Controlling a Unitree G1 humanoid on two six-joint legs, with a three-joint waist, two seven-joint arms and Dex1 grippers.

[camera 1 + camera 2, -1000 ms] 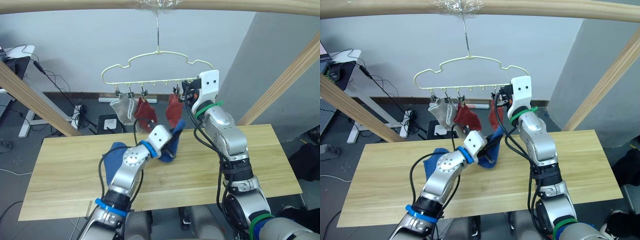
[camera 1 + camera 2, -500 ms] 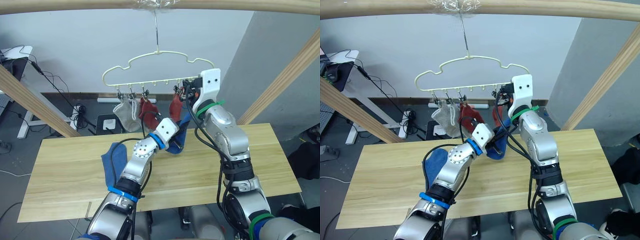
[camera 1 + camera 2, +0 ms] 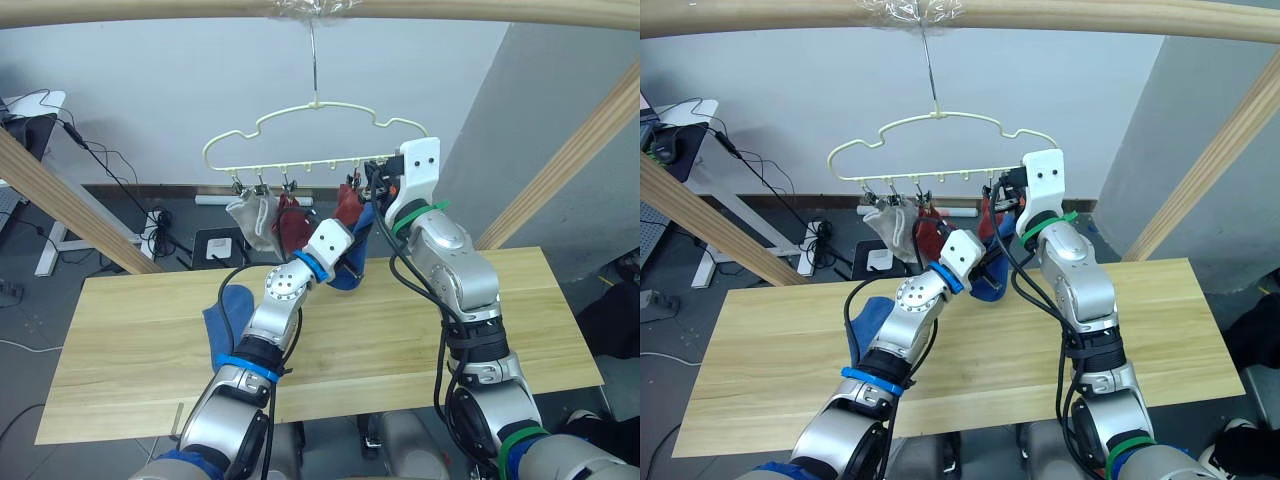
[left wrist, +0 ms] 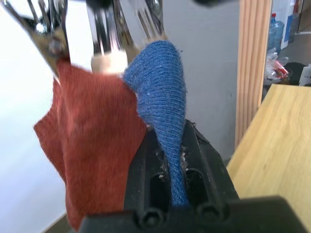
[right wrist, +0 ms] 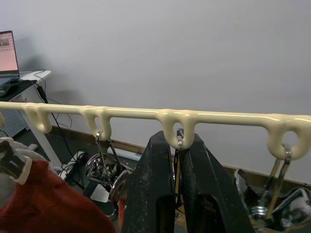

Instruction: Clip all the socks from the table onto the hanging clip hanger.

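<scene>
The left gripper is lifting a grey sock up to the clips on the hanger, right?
Not quite: the sock in the left gripper is blue, not grey, as the left wrist view shows. The rest holds: it is being lifted to the clips on the hanger.

Light: even, soft, indoor; no glare.
Shadows: faint on table (image 3: 420, 330).
Left wrist view: clips (image 4: 104, 29) blurred, white background washed out.
Right wrist view: foreground red sock (image 5: 43, 204) out of focus.
</scene>
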